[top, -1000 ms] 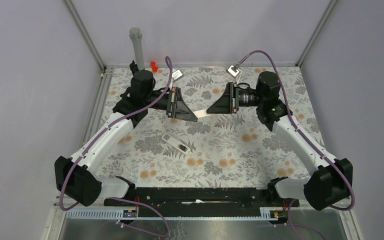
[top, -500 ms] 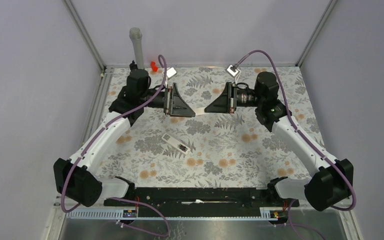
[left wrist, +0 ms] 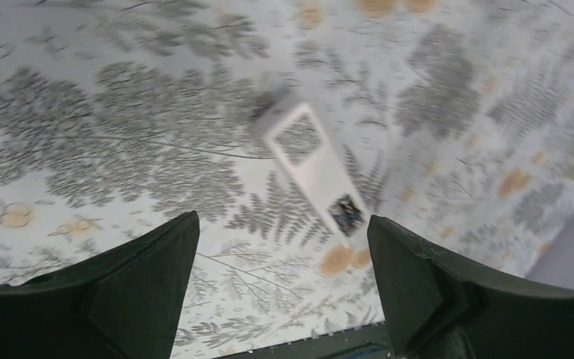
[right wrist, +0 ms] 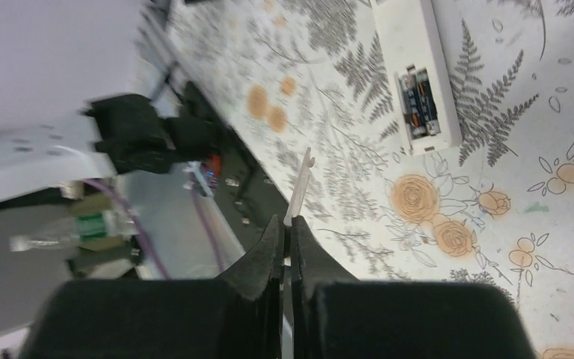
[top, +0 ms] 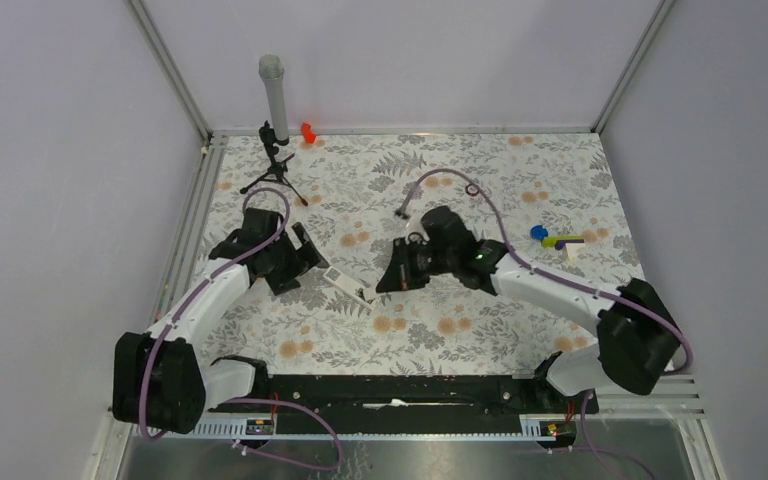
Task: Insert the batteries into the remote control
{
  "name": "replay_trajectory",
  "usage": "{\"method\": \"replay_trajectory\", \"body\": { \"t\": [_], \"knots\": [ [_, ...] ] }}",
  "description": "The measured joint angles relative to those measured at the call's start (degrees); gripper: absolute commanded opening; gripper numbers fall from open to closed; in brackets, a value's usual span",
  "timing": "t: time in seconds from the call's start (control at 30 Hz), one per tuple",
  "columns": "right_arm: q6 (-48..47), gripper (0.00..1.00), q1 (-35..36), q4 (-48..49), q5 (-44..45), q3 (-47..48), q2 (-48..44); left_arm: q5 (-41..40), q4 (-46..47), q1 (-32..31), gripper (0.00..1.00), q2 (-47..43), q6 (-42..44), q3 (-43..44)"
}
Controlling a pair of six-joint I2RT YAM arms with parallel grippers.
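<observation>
Remote control: long axis 10–4 o'clock.
Left end effector: wide open, empty; remote at 4.
Right end effector: clamped on white strip.

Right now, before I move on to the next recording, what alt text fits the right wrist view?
The right gripper is shut on a thin white strip, seen edge-on and sticking out past its fingertips. Beyond it, on the floral table cover, lies the white remote control, its compartment open with two batteries side by side inside.
</observation>
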Motion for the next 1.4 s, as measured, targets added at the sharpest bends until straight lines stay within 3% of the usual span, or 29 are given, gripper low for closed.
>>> {"method": "replay_trajectory", "body": {
  "t": [0.27, 0.57, 0.77, 0.83, 1.07, 1.4],
  "knots": [
    [-5.9, 0.0, 12.5, -0.5, 12.4, 1.6, 11.8, -3.9, 6.0, 2.2, 0.75, 5.7, -4.1, -3.5],
    [-7.9, 0.0, 12.8, -0.8, 20.8, 6.5, 19.5, -0.4, 14.7, 2.6, 0.68, 14.2, -6.4, -4.4],
    [-7.9, 0.0, 12.5, -2.8, 25.6, 8.2, 20.3, 1.3, 17.0, 2.6, 0.51, 15.0, -8.0, -6.3],
    [-7.8, 0.0, 11.9, -3.2, 25.8, 8.2, 20.3, 1.9, 17.8, 2.6, 0.5, 15.0, -8.3, -6.7],
    [-7.9, 0.0, 10.6, -3.1, 22.7, 8.1, 20.2, 2.1, 18.1, 2.6, 0.58, 14.8, -8.5, -7.6],
    [-5.4, 0.0, -3.5, 4.2, 1.1, 3.6, 16.0, -2.9, 12.8, 2.6, 0.83, 8.0, -5.2, -7.5]
  ]
}}
